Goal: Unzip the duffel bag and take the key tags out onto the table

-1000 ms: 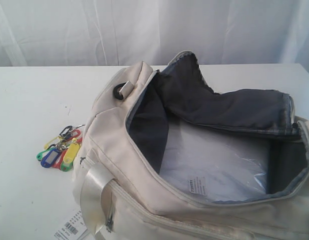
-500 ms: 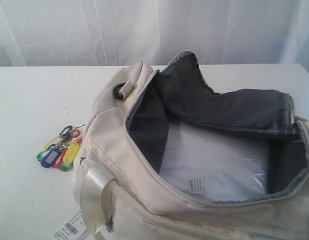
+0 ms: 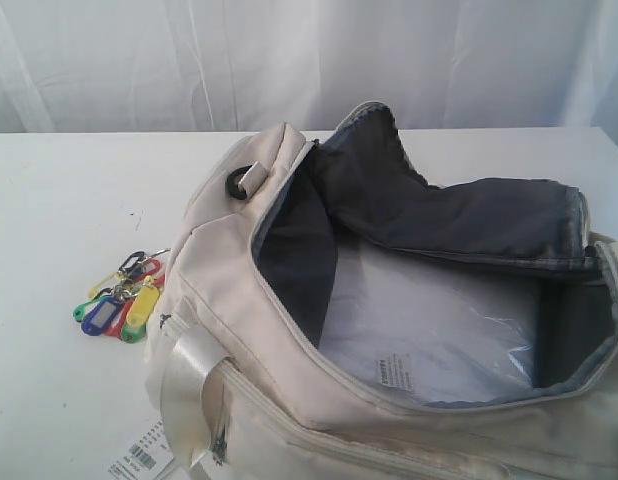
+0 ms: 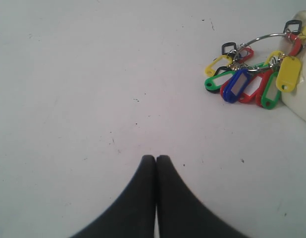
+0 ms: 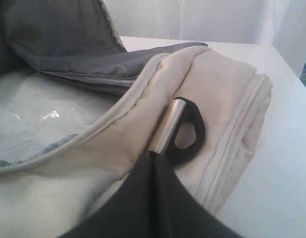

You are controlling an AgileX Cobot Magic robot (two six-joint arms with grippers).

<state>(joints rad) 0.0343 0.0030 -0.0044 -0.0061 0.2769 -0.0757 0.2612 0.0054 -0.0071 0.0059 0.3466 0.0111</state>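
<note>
The cream duffel bag [image 3: 289,400] lies unzipped on the white table [image 3: 59,220], its dark grey lining and a clear plastic sheet showing inside. The key tags [image 3: 121,300] lie on the table just left of the bag, a bunch of yellow, green, blue and red tags [image 4: 252,79] on metal rings. My left gripper [image 4: 156,157] is shut and empty over bare tabletop, some way from the tags. My right gripper [image 5: 154,154] is shut, its tips close above the bag's end [image 5: 217,89] by the black D-ring [image 5: 190,131]. Neither gripper shows in the exterior view.
A white barcode paper tag [image 3: 144,458] lies at the table's front edge below the bag's satin strap [image 3: 189,385]. A white curtain hangs behind the table. The flipped-back flap [image 3: 459,215] rests over the bag's far side.
</note>
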